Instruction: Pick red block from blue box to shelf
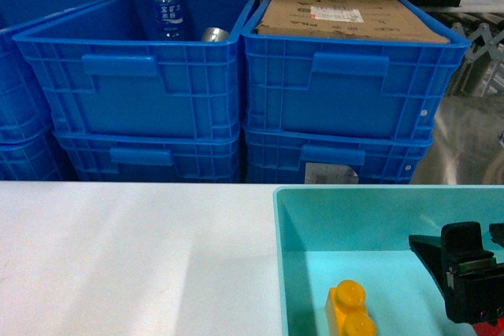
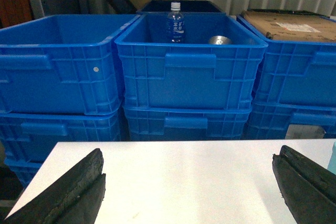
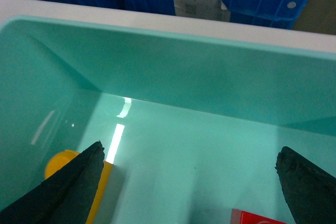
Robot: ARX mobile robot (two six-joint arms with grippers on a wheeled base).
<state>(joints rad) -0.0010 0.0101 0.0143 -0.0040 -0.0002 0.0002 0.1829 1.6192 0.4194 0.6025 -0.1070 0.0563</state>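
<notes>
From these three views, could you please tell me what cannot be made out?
- Red block: cut by the right wrist view's bottom edge; in the head view the right gripper hides most of it.
- Orange block: cut by the head view's bottom edge.
- Carton label: too small to read.

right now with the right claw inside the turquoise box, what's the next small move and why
Probably ease the right claw down and a little back over the red block, keeping it open. In the right wrist view the block shows only at the bottom edge, not yet between the spread fingers, and the yellow block sits apart to the left in the blue box.
</notes>
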